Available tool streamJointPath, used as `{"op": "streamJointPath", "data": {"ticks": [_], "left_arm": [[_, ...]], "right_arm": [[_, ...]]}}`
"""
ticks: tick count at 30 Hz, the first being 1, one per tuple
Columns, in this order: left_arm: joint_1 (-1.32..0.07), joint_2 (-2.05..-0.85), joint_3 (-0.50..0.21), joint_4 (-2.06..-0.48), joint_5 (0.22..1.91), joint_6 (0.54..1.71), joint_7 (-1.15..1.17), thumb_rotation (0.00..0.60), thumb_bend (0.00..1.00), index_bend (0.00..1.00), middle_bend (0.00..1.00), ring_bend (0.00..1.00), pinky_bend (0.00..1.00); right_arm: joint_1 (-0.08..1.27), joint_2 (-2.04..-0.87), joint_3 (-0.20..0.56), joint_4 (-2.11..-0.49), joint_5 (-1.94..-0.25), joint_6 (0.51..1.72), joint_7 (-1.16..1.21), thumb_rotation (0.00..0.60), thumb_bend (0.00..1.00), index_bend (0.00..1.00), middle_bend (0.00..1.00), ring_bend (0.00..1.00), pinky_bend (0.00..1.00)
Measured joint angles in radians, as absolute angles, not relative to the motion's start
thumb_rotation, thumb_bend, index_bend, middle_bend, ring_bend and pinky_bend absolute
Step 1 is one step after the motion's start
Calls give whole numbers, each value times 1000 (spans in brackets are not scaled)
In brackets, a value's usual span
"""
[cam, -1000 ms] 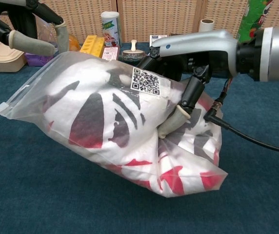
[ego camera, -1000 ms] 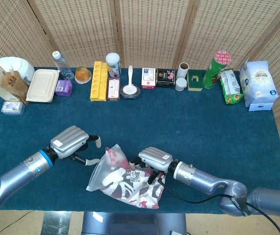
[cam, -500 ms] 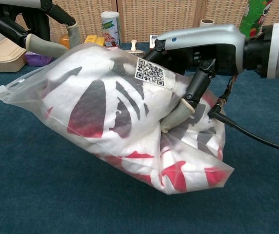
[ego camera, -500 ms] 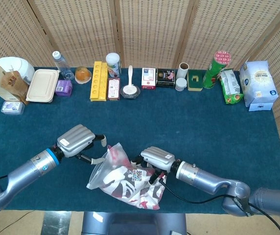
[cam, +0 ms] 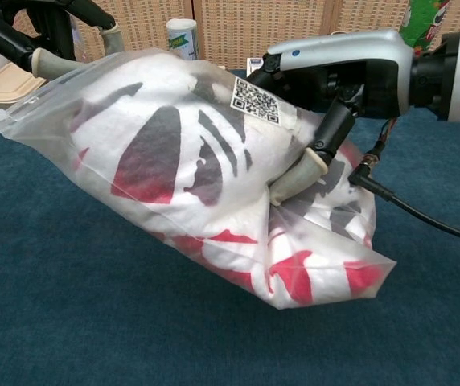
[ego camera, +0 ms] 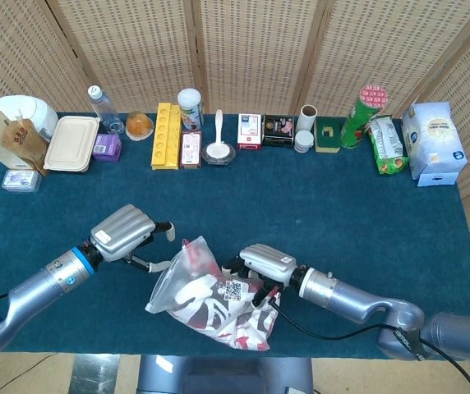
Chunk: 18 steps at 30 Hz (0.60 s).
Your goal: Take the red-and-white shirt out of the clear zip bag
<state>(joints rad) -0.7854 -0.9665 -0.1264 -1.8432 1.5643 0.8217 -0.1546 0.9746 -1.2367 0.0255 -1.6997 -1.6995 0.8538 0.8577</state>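
The clear zip bag (ego camera: 206, 297) (cam: 174, 153) is held up above the table's near edge with the red-and-white shirt (cam: 214, 241) bunched inside it, a QR label on top. My right hand (ego camera: 265, 262) (cam: 338, 80) comes from the right and grips the bag's upper right side, its fingertips (cam: 293, 178) dug into the plastic and the shirt under it. My left hand (ego camera: 122, 231) (cam: 45, 36) is at the bag's left end, fingers apart behind the raised zip edge (cam: 21, 108). The bag's mouth is in plain view.
A row of goods lines the far edge: a lunch box (ego camera: 71, 143), a water bottle (ego camera: 99, 103), a yellow tray (ego camera: 165, 135), small boxes, a green can (ego camera: 361, 113) and a white bag (ego camera: 434, 141). Blue cloth (ego camera: 325, 205) covers the table.
The bag's left end and top have risen with my right hand, and the bag has tilted. My right hand has shifted slightly right and kept its grip.
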Motion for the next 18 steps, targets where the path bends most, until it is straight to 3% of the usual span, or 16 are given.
{"op": "streamJointPath", "data": {"ticks": [18], "left_arm": [[-836, -1049, -131, -1805, 1603, 850, -228, 257, 242, 419, 1000, 970, 872]], "right_arm": [[985, -1237, 13, -1714, -1698, 880, 868, 600, 153, 830, 852, 1000, 965]]}}
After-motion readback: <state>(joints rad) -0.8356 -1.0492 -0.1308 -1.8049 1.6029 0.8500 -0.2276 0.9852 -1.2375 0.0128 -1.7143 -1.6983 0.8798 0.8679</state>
